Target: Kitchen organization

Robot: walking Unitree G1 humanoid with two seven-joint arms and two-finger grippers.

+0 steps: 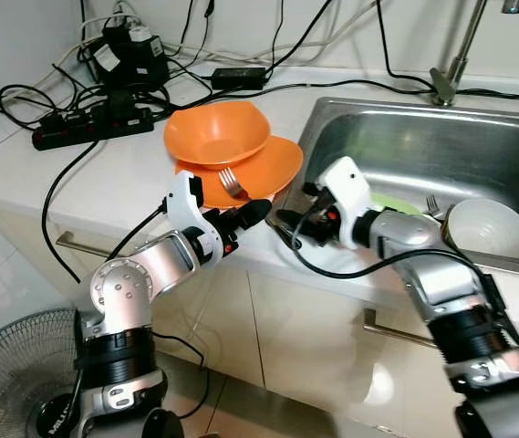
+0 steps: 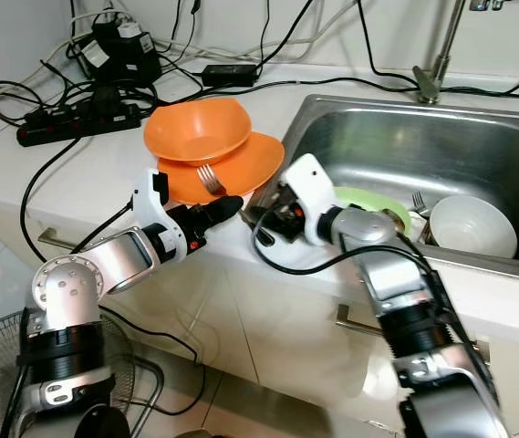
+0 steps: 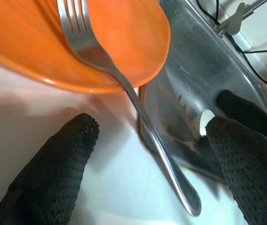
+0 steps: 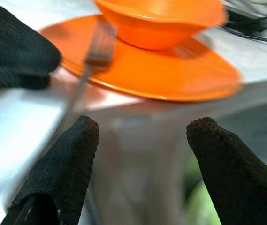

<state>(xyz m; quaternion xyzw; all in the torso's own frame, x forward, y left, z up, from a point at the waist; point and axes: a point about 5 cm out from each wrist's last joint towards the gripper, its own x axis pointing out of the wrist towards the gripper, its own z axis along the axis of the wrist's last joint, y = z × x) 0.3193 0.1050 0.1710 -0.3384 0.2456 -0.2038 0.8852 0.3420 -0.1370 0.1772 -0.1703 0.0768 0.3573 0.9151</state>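
Left gripper [image 3: 152, 164] spread astride fork [image 3: 138, 103] handle; right gripper [image 4: 140, 154] spread, empty; centre handle, pinch low, lift tines off orange plate [image 1: 273, 169] slowly

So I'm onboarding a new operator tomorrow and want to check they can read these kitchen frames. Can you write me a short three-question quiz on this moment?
1. True or false: the fork lies with its tines on the orange plate and its handle out over the counter.
2. What sits on the orange plate besides the fork? A) the orange bowl B) a glass C) a sponge
3. Fill in: the white bowl is inside the ____.

Key:
1. True. The left gripper is open, a finger on each side of the handle, not closed on it.
2. A
3. sink. The right gripper, also open, hovers at its near corner.
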